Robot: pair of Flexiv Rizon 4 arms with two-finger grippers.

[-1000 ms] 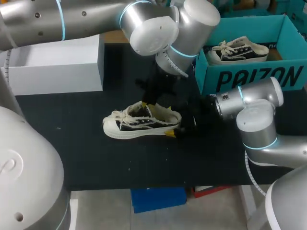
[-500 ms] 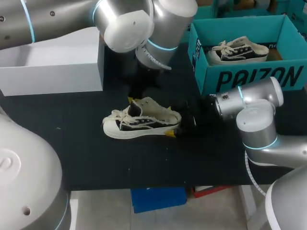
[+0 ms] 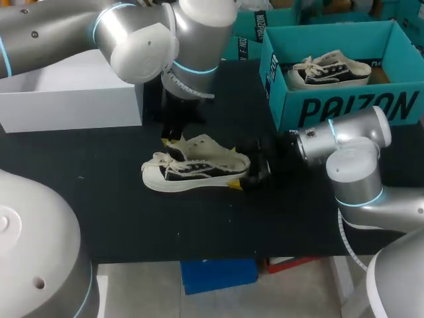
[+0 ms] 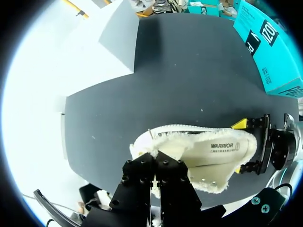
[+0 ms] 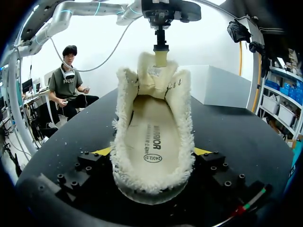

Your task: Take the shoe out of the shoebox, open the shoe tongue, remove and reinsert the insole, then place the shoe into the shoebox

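Bare black table (image 3: 165,225) lies open to the near side of our right gripper (image 5: 151,152). Beyond our left gripper (image 4: 154,182) stands a white box (image 3: 73,99). Off to the right gripper's far side stands the teal shoebox (image 3: 344,106), with a second shoe (image 3: 331,69) inside. The shoe (image 3: 199,169) sits upright on the table, its heel clamped between the right jaws, one yellow tip on each side. The left jaws stand narrow above the laces, pinching the raised tongue (image 5: 154,71). The shoe is cream canvas with frayed edges and dark side panels, and its insole (image 5: 154,137) lies flat inside.
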